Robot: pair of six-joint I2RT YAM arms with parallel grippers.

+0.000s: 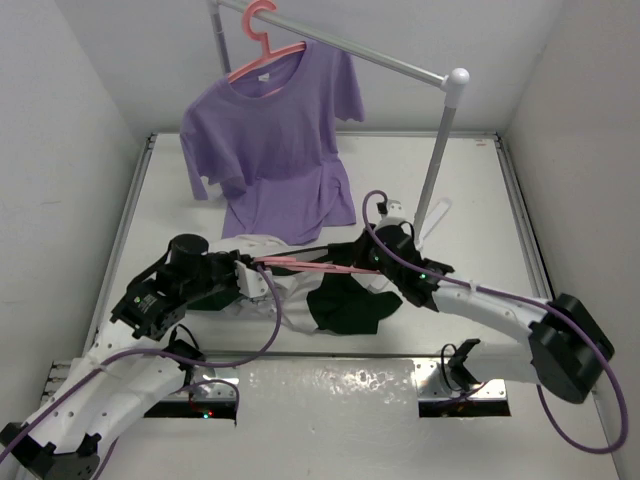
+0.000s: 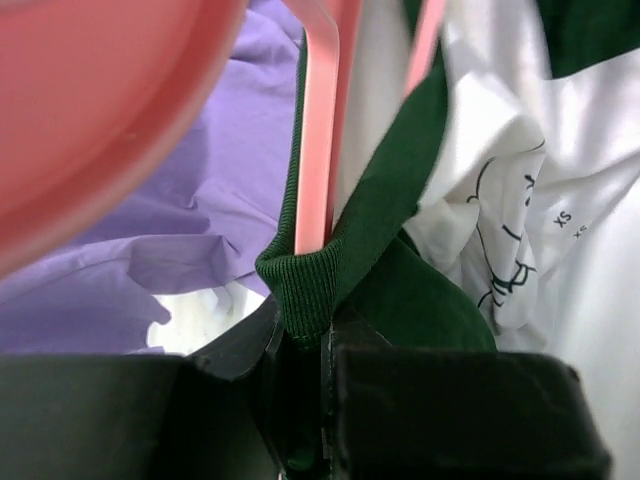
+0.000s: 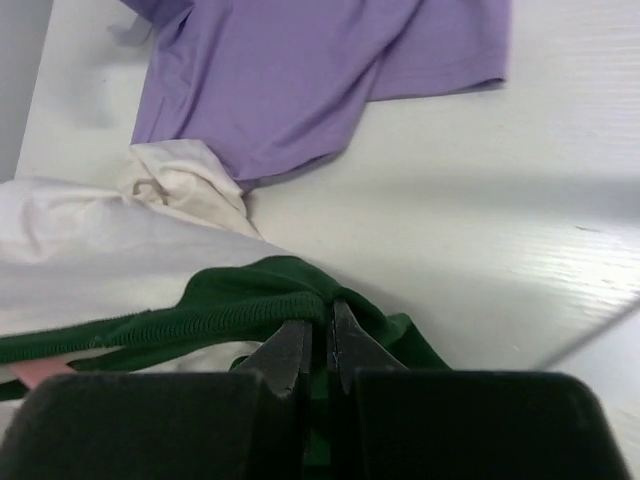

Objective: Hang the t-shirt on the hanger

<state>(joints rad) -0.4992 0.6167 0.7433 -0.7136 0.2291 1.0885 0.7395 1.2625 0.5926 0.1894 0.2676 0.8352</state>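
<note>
The t-shirt point(image 1: 345, 300), white with dark green sleeves and collar, lies bunched at the table's front middle. The pink hanger point(image 1: 310, 265) lies across it, its bars passing through the green collar point(image 2: 315, 280). My left gripper point(image 1: 248, 272) is shut on the collar's ribbed edge at the left point(image 2: 305, 330). My right gripper point(image 1: 378, 262) is shut on the collar at the right point(image 3: 320, 325). The collar is stretched between them. The black chest print point(image 2: 500, 270) shows in the left wrist view.
A purple t-shirt point(image 1: 275, 140) hangs on a second pink hanger point(image 1: 262, 45) from a metal rail point(image 1: 400, 68), its hem resting on the table. The rail's upright post point(image 1: 437, 160) stands just behind my right gripper.
</note>
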